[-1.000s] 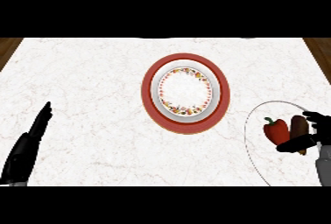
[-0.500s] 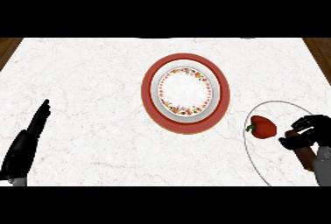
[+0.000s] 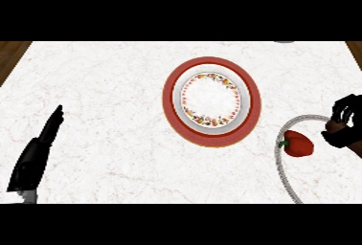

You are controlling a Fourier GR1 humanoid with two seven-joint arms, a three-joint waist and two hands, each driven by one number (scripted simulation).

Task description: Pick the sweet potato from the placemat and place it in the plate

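Brown sweet potato (image 3: 332,128) in right hand (image 3: 351,115), fingers curled round it. Lift clear of red pepper (image 3: 298,143) just left of fingers; carry farther left over plate (image 3: 210,98).

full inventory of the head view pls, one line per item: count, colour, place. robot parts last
counter: 1, white marble, fills the view
floor: brown wood, past the counter's far corners
plate: 1, white with a floral rim, centre, empty
red disc: 1, red, under the plate
placemat: 1, round, pale with a grey edge, right side, partly out of view
pepper: 1, red, on the placemat
sweet potato: 1, brown, in the right hand, mostly hidden
grey sliver: 1, far counter edge, cut off; cannot tell what it is
left hand: black, open, resting at lower left
right hand: black, curled round the sweet potato, right edge
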